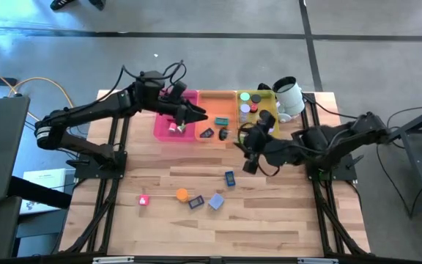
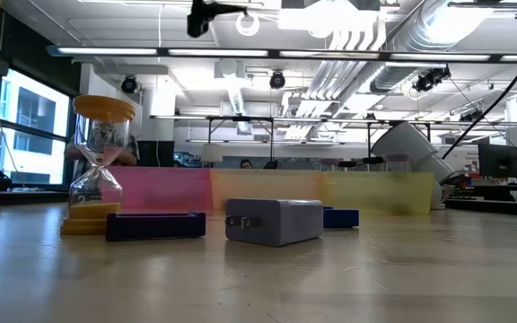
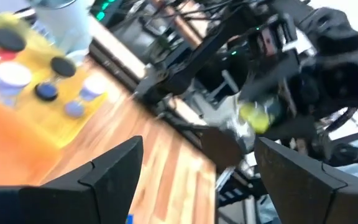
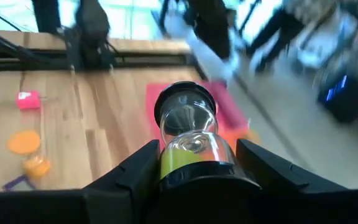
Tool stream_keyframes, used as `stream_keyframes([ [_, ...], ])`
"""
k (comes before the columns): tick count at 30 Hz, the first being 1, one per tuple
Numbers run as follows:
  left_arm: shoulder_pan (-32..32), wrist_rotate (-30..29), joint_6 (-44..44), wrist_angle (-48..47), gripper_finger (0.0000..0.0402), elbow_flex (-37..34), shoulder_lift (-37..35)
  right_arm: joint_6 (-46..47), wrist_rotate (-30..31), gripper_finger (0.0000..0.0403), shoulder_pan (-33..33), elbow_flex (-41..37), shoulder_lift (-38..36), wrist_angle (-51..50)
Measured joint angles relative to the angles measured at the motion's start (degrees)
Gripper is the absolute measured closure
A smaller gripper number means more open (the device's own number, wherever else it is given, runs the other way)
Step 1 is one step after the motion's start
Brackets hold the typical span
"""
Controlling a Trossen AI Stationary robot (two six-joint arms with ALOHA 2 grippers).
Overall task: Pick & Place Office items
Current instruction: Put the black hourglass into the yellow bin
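My right gripper [image 1: 249, 149] hangs above the table just in front of the orange tray [image 1: 215, 97], shut on a small hourglass [image 4: 188, 134] with black caps and yellow-green sand. My left gripper [image 1: 195, 117] is open above the seam between the pink tray [image 1: 161, 130] and the orange tray, nothing between its fingers [image 3: 114, 165]. On the bare wood lie a pink block [image 1: 143, 199], an orange hourglass [image 1: 182, 194], a dark blue piece [image 1: 195, 203], a lavender block [image 1: 216, 202] and a blue rectangle [image 1: 230, 178]. My right gripper pinches the hourglass between its two fingers [image 4: 138, 174] at the bulb with the green sand [image 4: 194, 163], near the cap closest to the wrist. The hourglass lies along the fingers, its other black cap [image 4: 185, 99] pointing away, lifted clear of the table.
The yellow tray [image 1: 268, 130] holds several round rolls, and the orange tray holds several small pieces [image 1: 220, 119]. A white cup [image 1: 288, 95] stands tilted at the yellow tray's far right corner. Free wood lies toward the near edge [image 1: 218, 235].
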Motion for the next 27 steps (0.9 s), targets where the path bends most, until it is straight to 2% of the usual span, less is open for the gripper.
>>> stream_keyframes([
  [4, -0.17, 0.02, 0.12, -2.7, 0.0101, 0.0, 0.0, 11.1, -6.47, 0.0216, -3.19, 0.02, -1.21, -9.32],
  [9, -2.79, 0.05, 0.13, -3.29, 0.0101, 0.0, 0.0, 19.94, -18.56, 0.0216, -9.92, 0.02, -1.18, -18.18],
  [12, -4.71, 0.05, 0.13, -3.97, 0.0101, -0.02, 0.0, 20.62, -25.4, 0.0216, -14.68, 0.02, -1.18, -20.81],
  [20, -9.04, 0.12, 0.19, -8.72, 0.0101, -0.02, 0.0, 18.58, -36.61, 0.0216, -26.89, 0.02, -1.15, -23.45],
  [27, -12.0, 0.09, 0.16, -10.63, 0.0101, -0.02, 0.0, 17.07, -40.96, 0.0216, -36.65, 0.02, 1.87, -27.7],
])
